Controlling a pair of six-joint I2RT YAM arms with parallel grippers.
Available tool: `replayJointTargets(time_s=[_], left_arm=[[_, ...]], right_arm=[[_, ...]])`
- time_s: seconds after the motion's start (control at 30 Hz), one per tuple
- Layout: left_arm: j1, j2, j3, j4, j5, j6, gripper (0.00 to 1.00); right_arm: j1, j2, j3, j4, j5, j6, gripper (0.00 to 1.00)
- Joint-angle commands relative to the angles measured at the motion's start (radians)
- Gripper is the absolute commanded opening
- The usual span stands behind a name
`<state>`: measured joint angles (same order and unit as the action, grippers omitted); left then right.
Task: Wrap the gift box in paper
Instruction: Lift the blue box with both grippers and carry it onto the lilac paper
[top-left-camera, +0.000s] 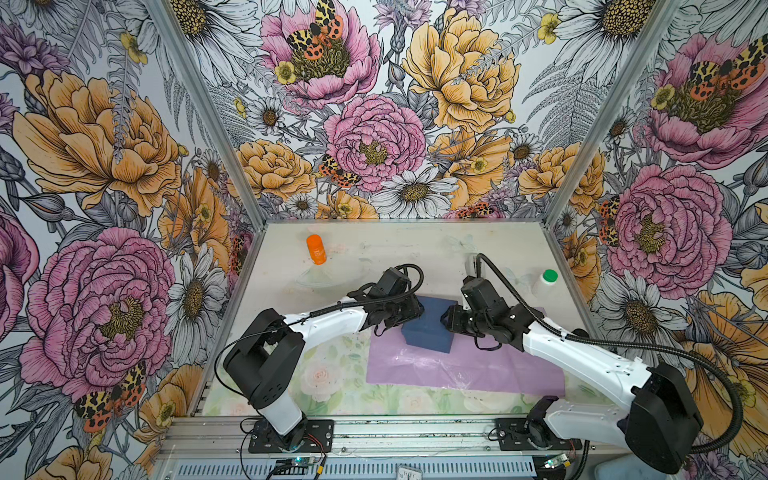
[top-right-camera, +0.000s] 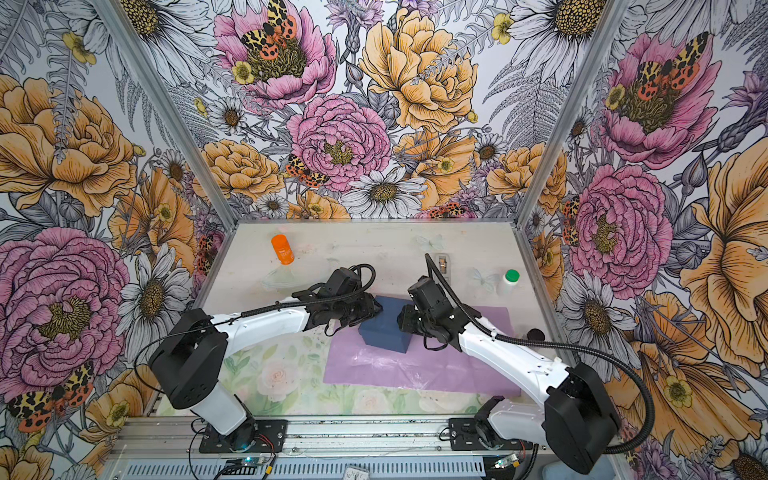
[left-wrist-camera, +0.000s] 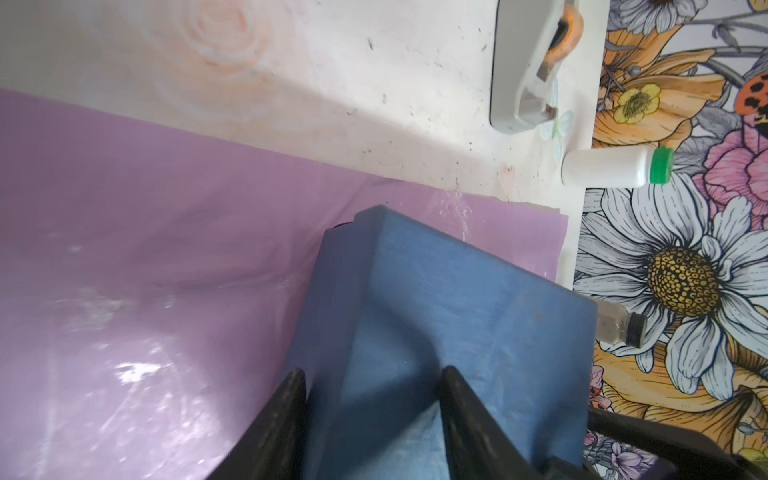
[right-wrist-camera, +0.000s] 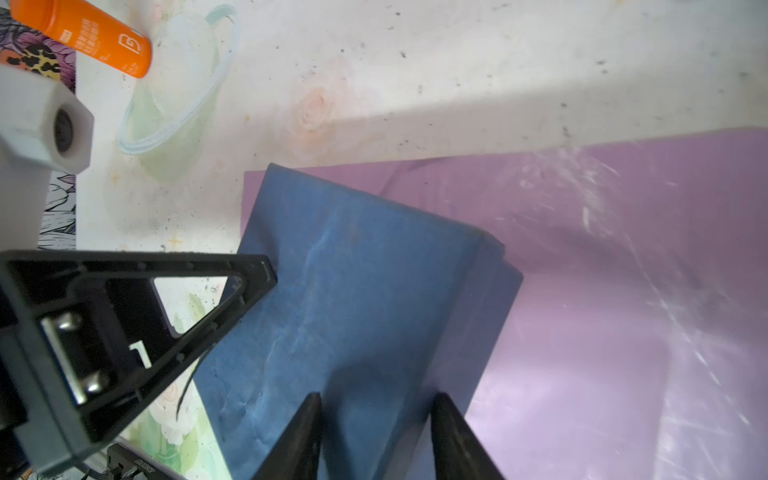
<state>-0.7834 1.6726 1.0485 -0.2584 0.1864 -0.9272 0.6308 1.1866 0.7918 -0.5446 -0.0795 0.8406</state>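
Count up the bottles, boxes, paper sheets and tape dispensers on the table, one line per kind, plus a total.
Bottles: 3 (orange bottle, white bottle, clear bottle)
Boxes: 1 (blue box)
Paper sheets: 1 (purple sheet)
Tape dispensers: 1 (grey tape dispenser)
Total: 6

The dark navy, squarish matte gift box (top-left-camera: 428, 330) sits between the left gripper (left-wrist-camera: 374, 374) and the right gripper (right-wrist-camera: 376, 399), an edge within each one's jaws. Beneath both lies the large thin lilac paper sheet (top-left-camera: 457, 370). An orange plastic bottle (top-left-camera: 316, 249) is well behind the left gripper. A grey tape dispenser (top-right-camera: 442, 264) and a white green-capped bottle (top-left-camera: 547, 282) are behind the right.
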Motion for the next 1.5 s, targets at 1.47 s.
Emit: replayJointTargets(time_s=[1.47], left_arm=[[-0.107, -0.019, -0.033, 0.084, 0.011, -0.092, 0.74]], right_arm=[[-0.37, -0.113, -0.092, -0.238, -0.206, -0.202, 0.8]])
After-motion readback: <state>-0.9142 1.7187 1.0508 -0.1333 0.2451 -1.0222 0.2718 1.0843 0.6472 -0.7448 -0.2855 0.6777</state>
